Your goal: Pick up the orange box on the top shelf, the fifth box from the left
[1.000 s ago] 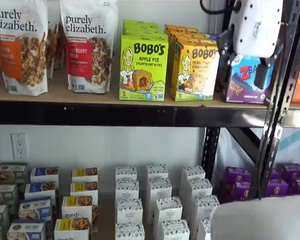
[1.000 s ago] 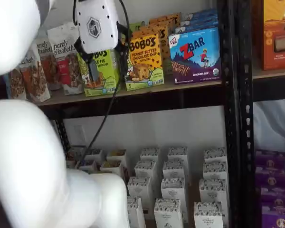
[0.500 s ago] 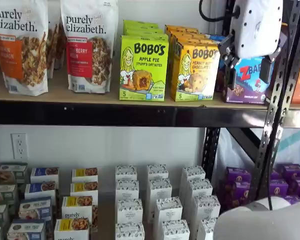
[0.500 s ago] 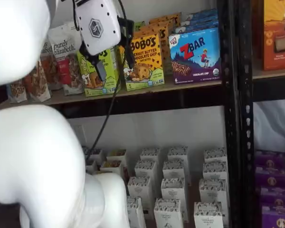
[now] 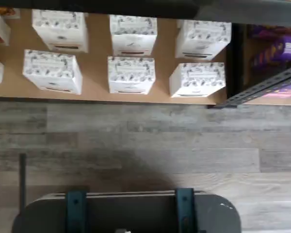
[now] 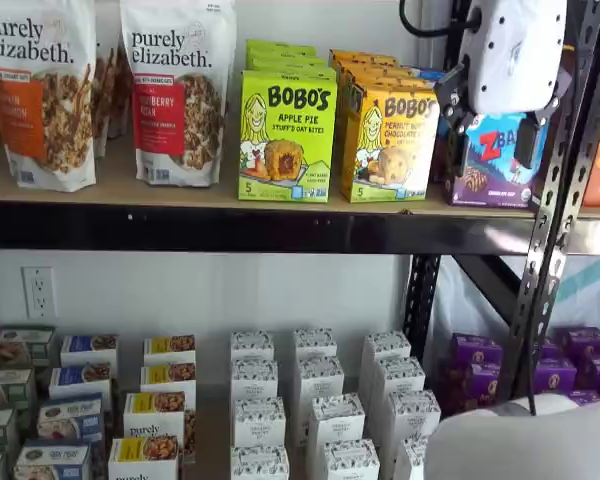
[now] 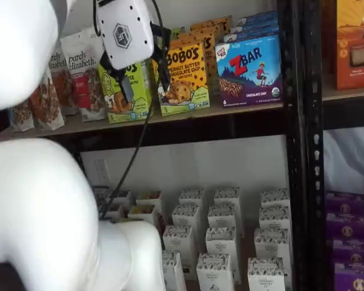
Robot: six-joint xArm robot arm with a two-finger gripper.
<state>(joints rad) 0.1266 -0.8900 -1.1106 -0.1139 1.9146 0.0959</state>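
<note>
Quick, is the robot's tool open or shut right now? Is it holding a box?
Tool: open, with a plain gap between its black fingers, and holding nothing. It hangs in front of the top shelf's boxes.

— What's behind the rack?
— A plain white wall (image 6: 210,290), with a white power outlet (image 6: 39,291) on it below the upper board.
— And underfoot?
— Grey wood-grain plank flooring (image 5: 145,141) in front of the rack; lighting seems even, perhaps daylight.

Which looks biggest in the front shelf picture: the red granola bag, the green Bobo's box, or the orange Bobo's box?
1. Red granola bag, clearly largest.
2. Green Bobo's box.
3. Orange box, only slightly smaller; it stands turned at an angle, so that gap is unsure.
</note>
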